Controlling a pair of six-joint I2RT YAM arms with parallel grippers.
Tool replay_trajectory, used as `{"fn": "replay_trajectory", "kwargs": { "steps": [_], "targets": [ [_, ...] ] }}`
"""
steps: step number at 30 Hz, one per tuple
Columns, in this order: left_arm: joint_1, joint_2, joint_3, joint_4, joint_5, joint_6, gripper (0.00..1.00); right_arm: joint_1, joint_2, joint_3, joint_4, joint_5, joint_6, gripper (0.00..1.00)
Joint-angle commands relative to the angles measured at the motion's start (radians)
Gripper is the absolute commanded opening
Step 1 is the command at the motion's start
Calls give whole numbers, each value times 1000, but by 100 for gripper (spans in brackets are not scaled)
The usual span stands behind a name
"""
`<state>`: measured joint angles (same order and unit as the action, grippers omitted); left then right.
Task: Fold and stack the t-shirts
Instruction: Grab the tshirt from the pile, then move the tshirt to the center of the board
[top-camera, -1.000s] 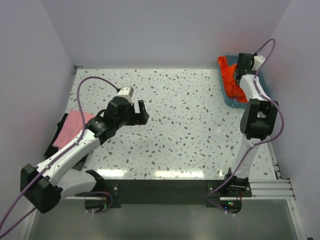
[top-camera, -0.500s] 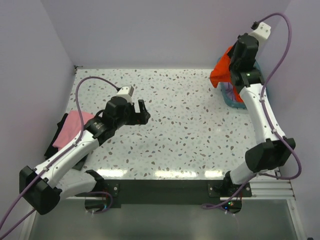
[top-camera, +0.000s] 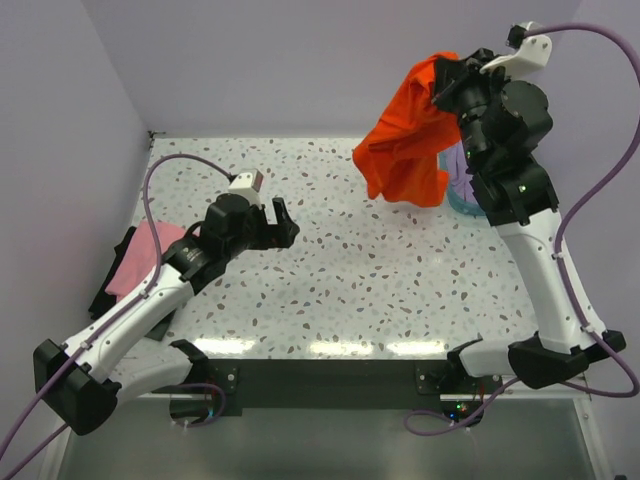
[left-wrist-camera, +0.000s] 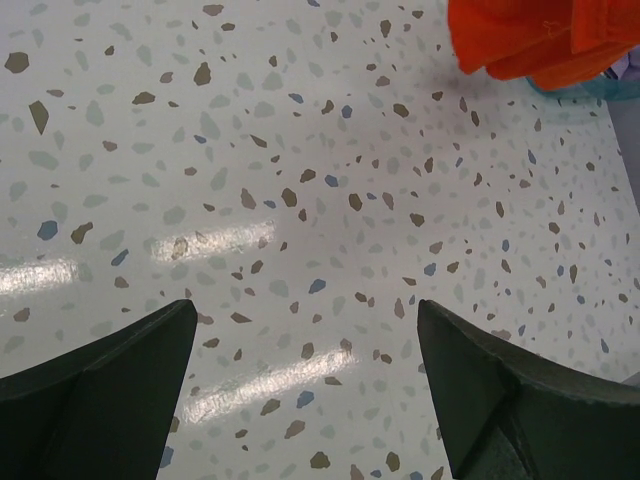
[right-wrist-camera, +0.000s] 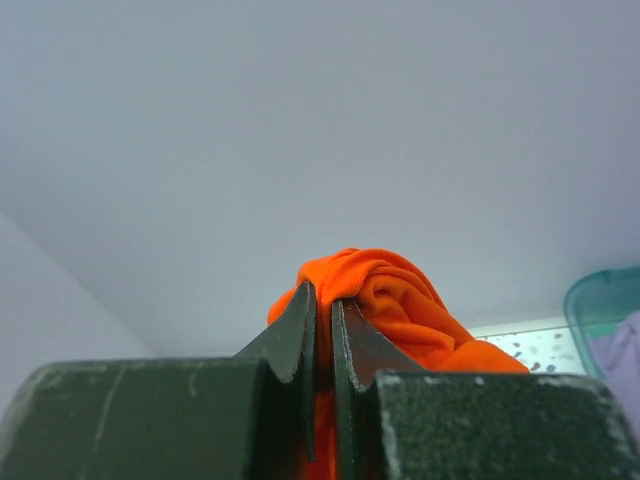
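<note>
Right gripper (right-wrist-camera: 322, 297) pinches unfolded orange t-shirt (top-camera: 405, 150) aloft; left gripper (left-wrist-camera: 305, 312) wide, empty. Pink t-shirt (top-camera: 135, 255) apparently stacked on black t-shirt (top-camera: 104, 298); lavender t-shirt (top-camera: 457, 165) in basket (top-camera: 462, 206).

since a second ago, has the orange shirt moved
Yes: the orange t-shirt, held by the right hand, has lifted out of the teal basket, up and leftward.

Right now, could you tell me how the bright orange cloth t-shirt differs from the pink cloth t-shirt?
The bright orange cloth t-shirt hangs bunched in the air, pinched in the shut right gripper; the pink cloth t-shirt lies at the left edge of the table, ungripped. Both are soft cloth.
</note>
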<state>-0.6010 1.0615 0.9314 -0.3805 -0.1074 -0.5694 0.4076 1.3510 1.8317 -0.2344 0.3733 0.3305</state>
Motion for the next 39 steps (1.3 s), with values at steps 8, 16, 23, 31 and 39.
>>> {"fn": "replay_trajectory", "kwargs": {
  "steps": [8,16,23,31,39],
  "targets": [
    [9,15,3,81,2,-46,96,-99,141,89,-180,-115,135,9],
    [12,81,-57,126,28,-86,94,-389,249,-285,-250,-294,208,71],
    [12,277,-100,311,92,-210,77,-74,126,-529,-186,-27,137,80],
    [7,643,55,477,152,-334,61,131,338,-508,-103,-36,55,72],
    [10,709,41,542,161,-417,58,207,563,-355,-115,-24,-27,67]
  ]
}}
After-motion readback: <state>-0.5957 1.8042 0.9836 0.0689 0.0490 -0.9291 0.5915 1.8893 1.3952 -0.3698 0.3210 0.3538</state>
